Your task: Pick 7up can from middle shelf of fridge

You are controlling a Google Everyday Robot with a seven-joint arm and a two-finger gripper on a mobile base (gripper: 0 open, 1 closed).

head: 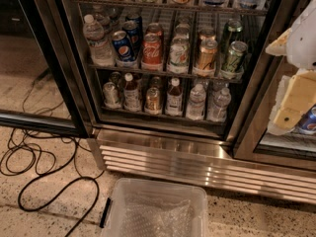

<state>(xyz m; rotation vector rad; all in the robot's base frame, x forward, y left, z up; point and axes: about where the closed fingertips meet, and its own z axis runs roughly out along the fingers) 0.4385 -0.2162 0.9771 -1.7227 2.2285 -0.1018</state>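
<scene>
One pale silver-white, green-printed 7up can (177, 57) stood mid-row on wire middle shelf (165, 73); cream gripper (291, 83) hung right, closure unclear to me; I judged straight entry safest.

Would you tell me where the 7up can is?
On the middle shelf, centre of the camera view, between the red can and the gold-tan can; the gripper hangs far right.

The 7up can (178, 56) stood on the fridge's (197, 163) middle shelf (163, 72), a red can (152, 51) just left of it, a gold-tan can (206, 56) just right, the gripper (291, 90) well right.
</scene>
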